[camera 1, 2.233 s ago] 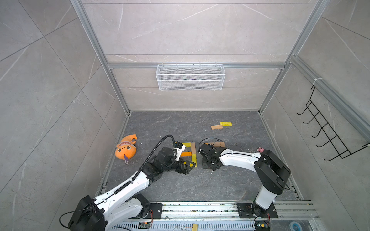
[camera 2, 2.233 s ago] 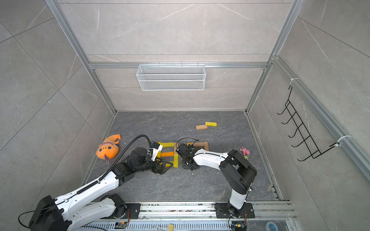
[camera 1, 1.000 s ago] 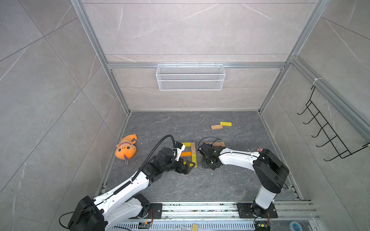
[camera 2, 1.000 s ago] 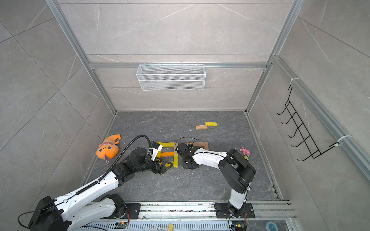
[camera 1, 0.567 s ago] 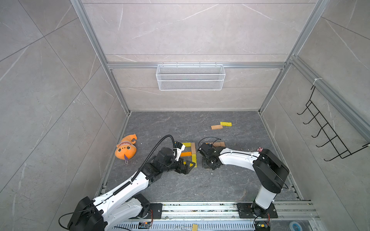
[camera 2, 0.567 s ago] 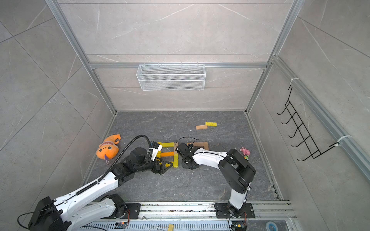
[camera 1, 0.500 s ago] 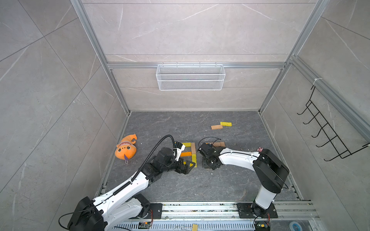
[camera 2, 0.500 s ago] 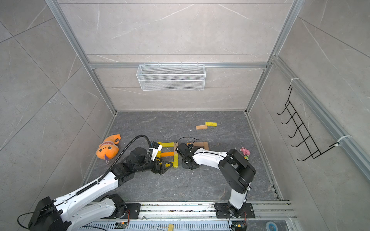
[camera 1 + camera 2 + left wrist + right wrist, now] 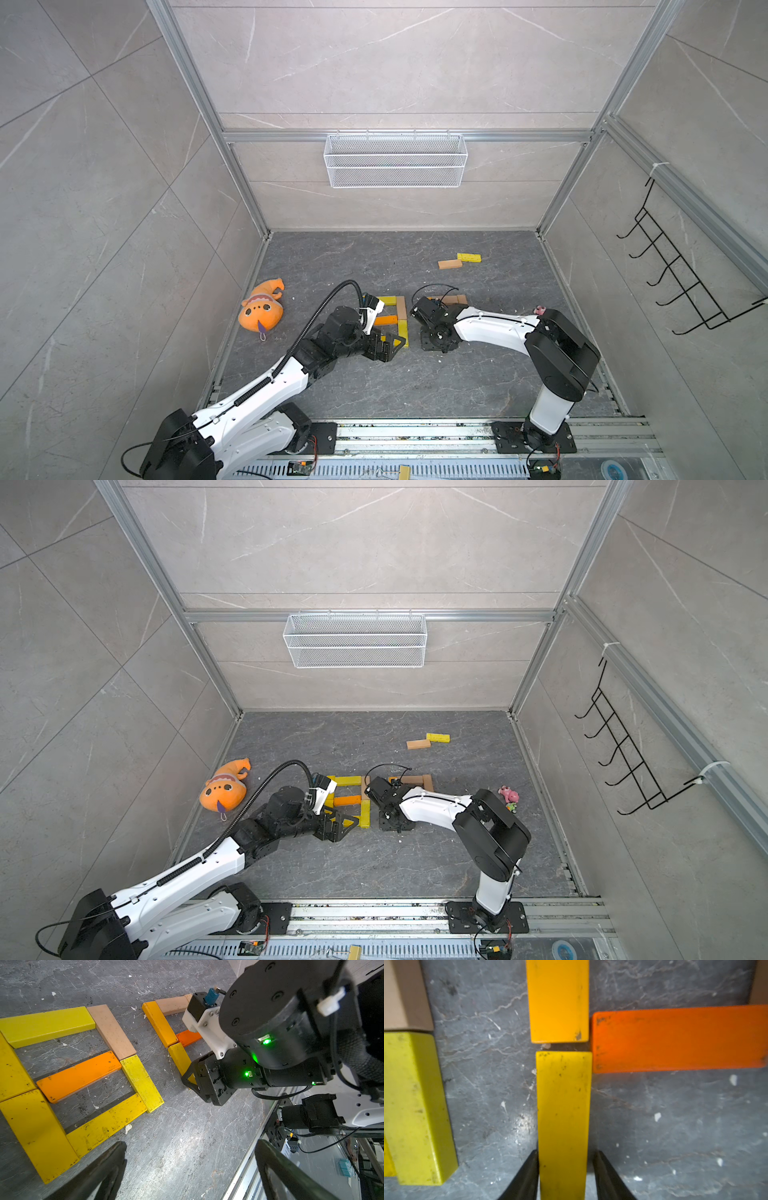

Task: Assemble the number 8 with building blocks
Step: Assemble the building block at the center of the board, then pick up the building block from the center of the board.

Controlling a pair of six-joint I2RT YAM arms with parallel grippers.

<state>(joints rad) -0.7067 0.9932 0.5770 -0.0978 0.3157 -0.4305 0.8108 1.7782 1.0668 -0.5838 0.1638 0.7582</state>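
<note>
Setting a yellow block (image 9: 563, 1115) into my second eight (image 9: 160, 1024)
Right jaws loose astride it, left jaws wide — two sides missing, I judge.

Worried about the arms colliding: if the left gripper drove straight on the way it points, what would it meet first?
Probably the right gripper, astride a yellow rectangular block; only bare grey floor lies between, though depth is unclear.

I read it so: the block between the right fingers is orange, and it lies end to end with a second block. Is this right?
Not quite. The block between the right fingers is yellow, not orange, as the right wrist view shows. It does lie end to end with a second block.
</note>
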